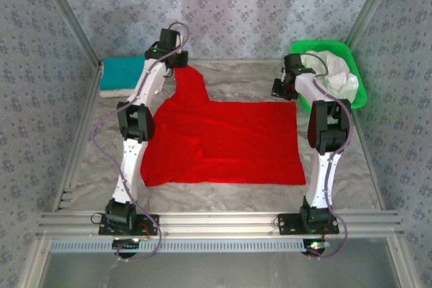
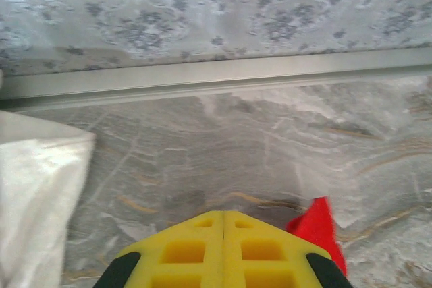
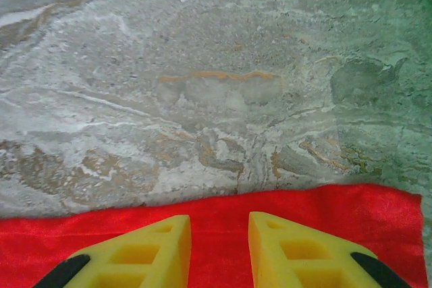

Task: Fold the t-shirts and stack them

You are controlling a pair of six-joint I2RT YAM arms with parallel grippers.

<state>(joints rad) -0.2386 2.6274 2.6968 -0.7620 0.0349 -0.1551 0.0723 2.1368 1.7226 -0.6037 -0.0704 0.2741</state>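
Left gripper [image 2: 223, 215] clamped red t-shirt [image 1: 229, 143] at 11 o'clock; right gripper [image 3: 219, 224] stood parted over its 1 o'clock corner, where I judged a deep pinch best.

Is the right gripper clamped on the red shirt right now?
No, the right gripper has its jaws apart, and the red shirt lies flat beneath the gap.

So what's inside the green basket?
Crumpled white cloth fills the green basket, probably t-shirts. Anything under it is covered, and the right arm hides the basket's left side.
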